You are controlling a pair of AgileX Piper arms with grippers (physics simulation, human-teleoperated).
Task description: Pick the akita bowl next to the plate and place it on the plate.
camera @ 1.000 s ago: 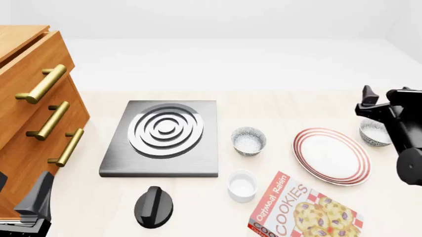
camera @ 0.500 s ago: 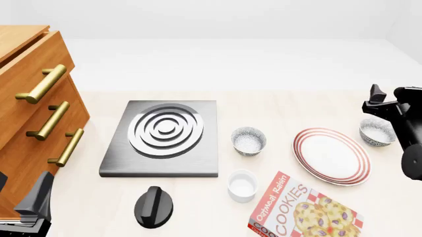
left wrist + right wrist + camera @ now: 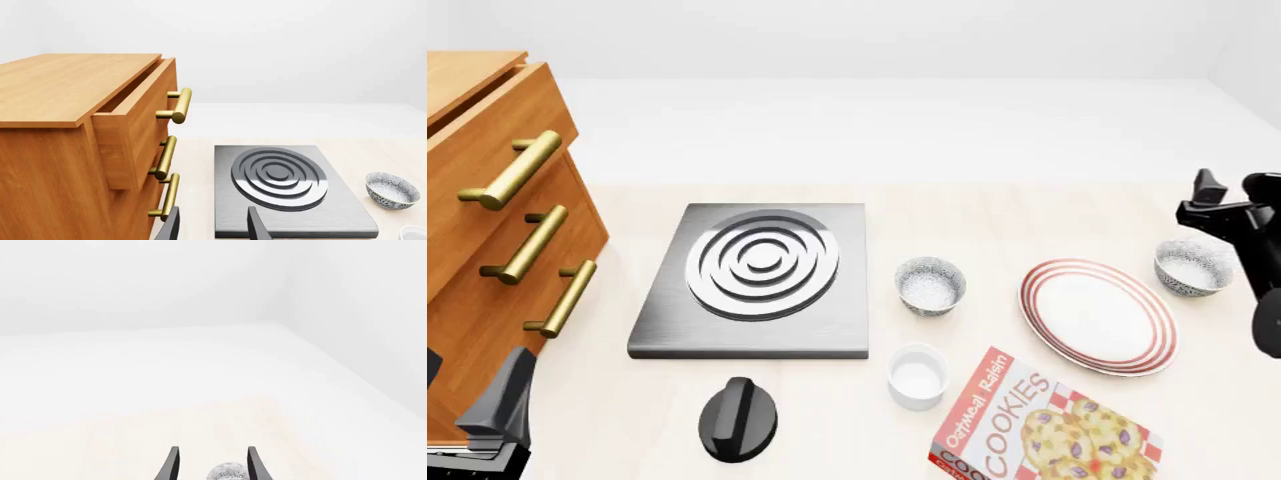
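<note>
The akita bowl [image 3: 1190,268], speckled grey and white, sits just right of the red-ringed white plate [image 3: 1098,314]. A second bowl like it [image 3: 930,285] stands left of the plate, beside the stove plate, and shows in the left wrist view [image 3: 391,190]. My right gripper [image 3: 1225,190] hovers open just beyond the akita bowl at the right edge. In the right wrist view the bowl's rim [image 3: 227,472] peeks up between the open fingers [image 3: 173,462]. My left gripper [image 3: 467,378] rests open at the near left, holding nothing [image 3: 213,211].
A wooden drawer cabinet [image 3: 494,230] with brass handles fills the left. A grey stove plate [image 3: 754,280] lies mid-table, with a black knob [image 3: 738,417], a white ramekin [image 3: 917,376] and a cookie box [image 3: 1034,425] nearer me.
My right gripper has shifted right and a little farther away, uncovering the akita bowl. The left arm and all objects are unmoved.
</note>
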